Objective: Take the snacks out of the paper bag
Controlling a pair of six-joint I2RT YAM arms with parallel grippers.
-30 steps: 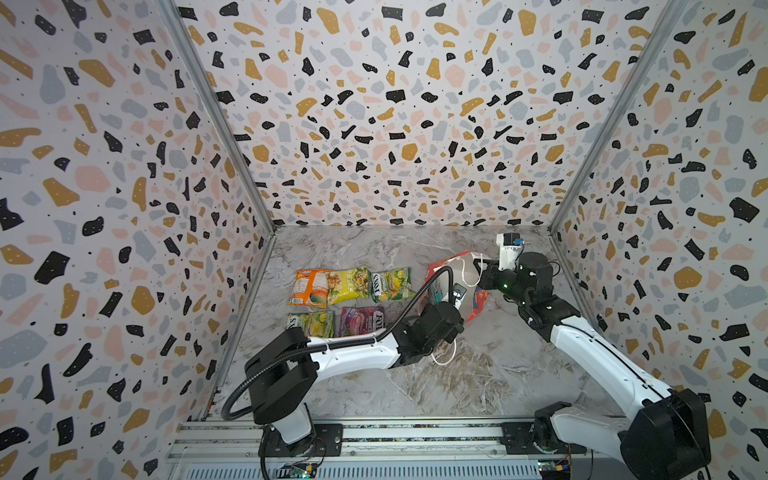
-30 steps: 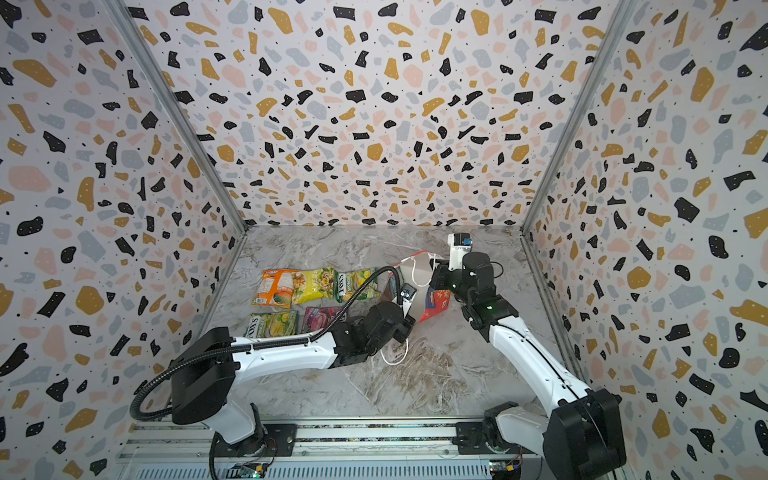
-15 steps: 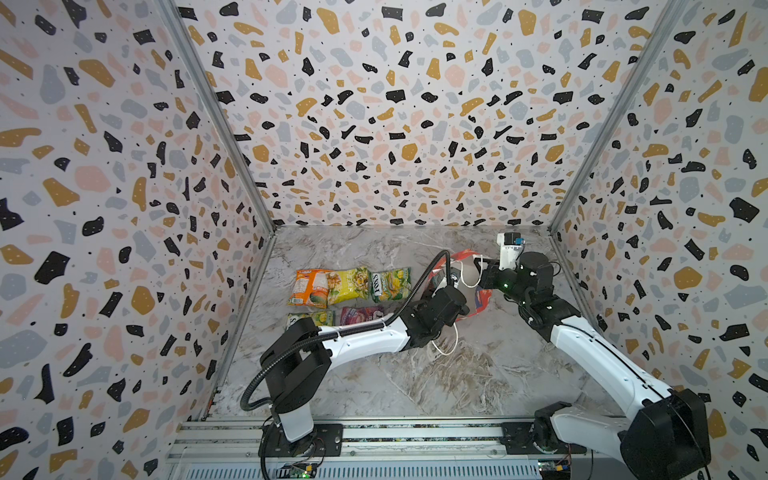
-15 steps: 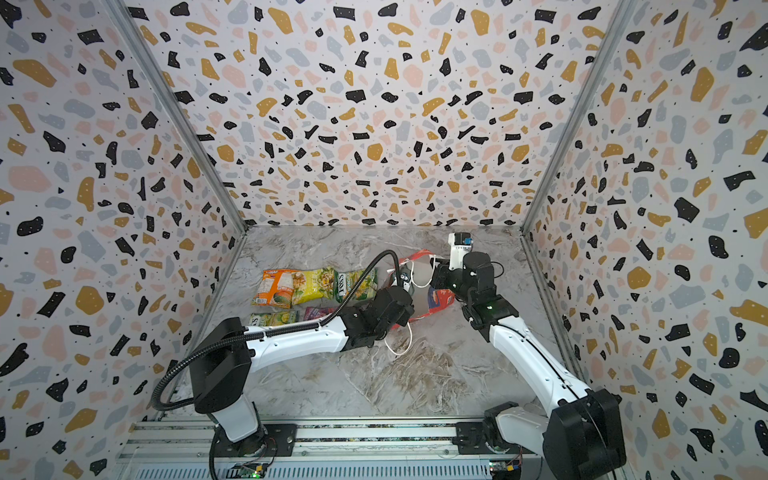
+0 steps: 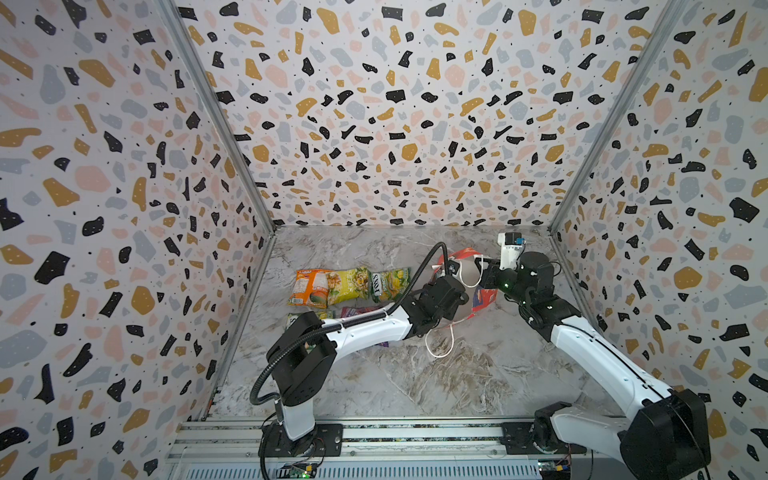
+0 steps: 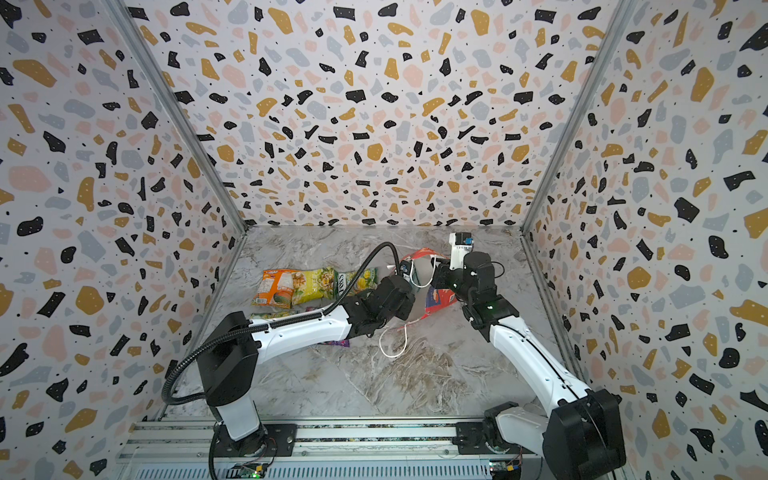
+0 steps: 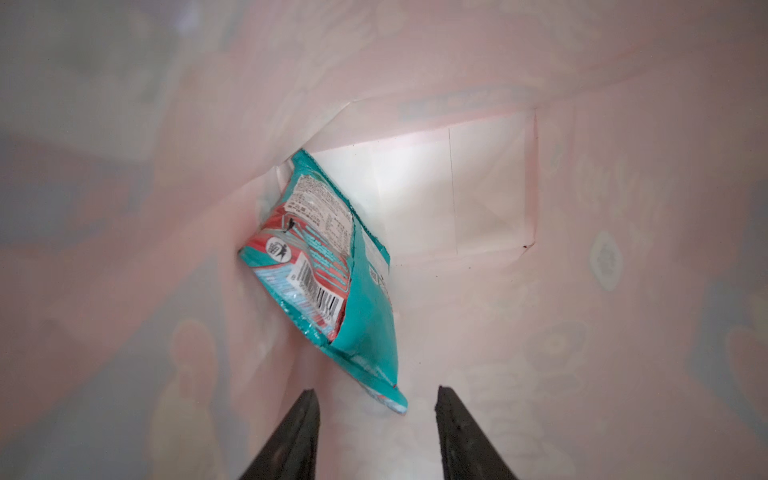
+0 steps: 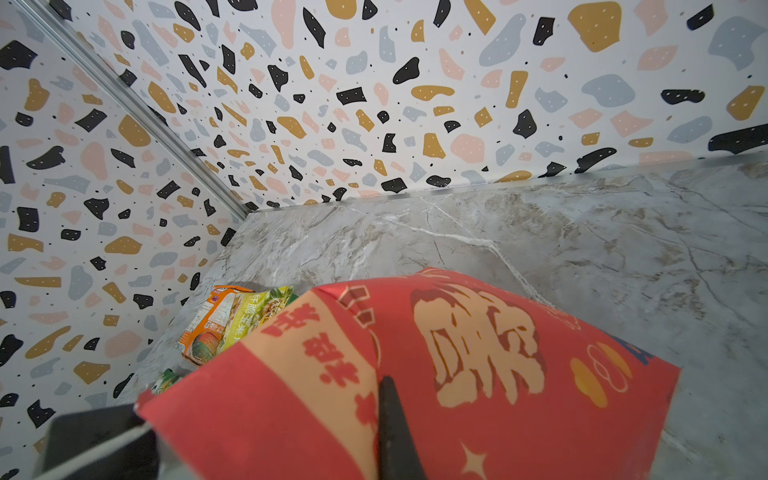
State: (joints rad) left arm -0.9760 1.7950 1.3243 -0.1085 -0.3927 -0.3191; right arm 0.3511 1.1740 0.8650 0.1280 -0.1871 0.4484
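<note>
a: snacks (image 5: 349, 284) mostly out on the table (image 5: 415, 395), well behind and to the side of the left pincer (image 7: 376, 395). one teal-red packet (image 7: 328, 266) left inside the paper bag (image 7: 582, 291), just ahead of that pincer, leaning on the bag wall off to one side of the approach line. nearest corner about level with the tips, between them, not pinched.

b: noted. pincer states?

a: left spread and empty, well inside the bag. right pincer (image 5: 484, 268) pressed together on the bag's wall near the mouth; one finger (image 8: 390, 415) seen flat on the red outside.

b: risks, as judged?

a: three. closing now: only the crinkly corner caught, likely to slip out on the pull. pushing further: packet shoved against the bottom fold, harder to reach. closing off-line: white wall pinched along with the film, whole bag dragged against the right grip, paper torn or hold lost.

b: suggest shifting toward the packet's side, then closing on the sealed edge.
</note>
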